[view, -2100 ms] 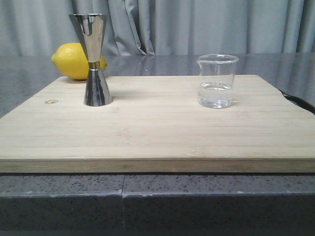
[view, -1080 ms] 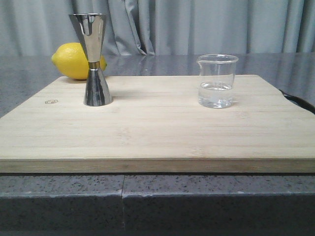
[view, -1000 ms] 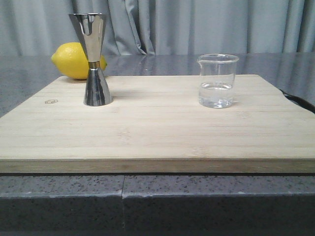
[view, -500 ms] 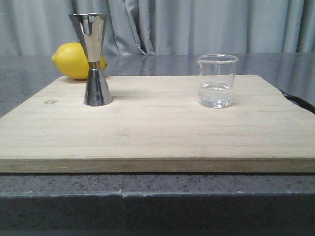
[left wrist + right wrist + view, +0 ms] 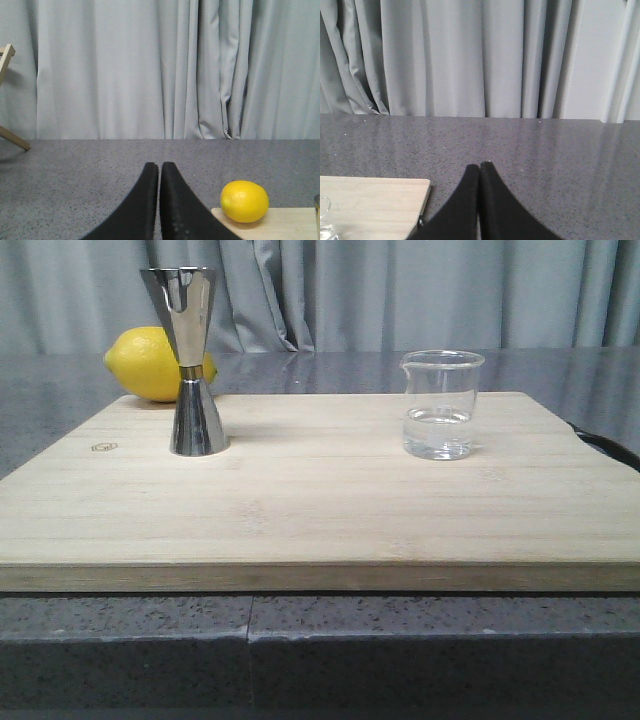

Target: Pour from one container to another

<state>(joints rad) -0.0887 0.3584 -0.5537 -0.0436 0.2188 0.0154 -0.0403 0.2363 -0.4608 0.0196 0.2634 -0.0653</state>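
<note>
The clear glass beaker (image 5: 441,405), holding some clear liquid, stands upright on the right part of the wooden board (image 5: 320,510). The steel hourglass jigger (image 5: 192,362) stands upright on the board's back left. Neither arm shows in the front view. My left gripper (image 5: 159,167) is shut and empty over the grey counter, left of the board; only a sliver of the jigger (image 5: 317,200) shows in its view. My right gripper (image 5: 480,166) is shut and empty over the counter to the right of the board, with the beaker's edge (image 5: 324,220) at that view's corner.
A yellow lemon (image 5: 150,364) lies behind the jigger by the board's back left corner, and shows as the lemon (image 5: 244,201) in the left wrist view. Grey curtains (image 5: 400,290) hang behind the counter. A dark cable (image 5: 605,445) runs past the board's right edge.
</note>
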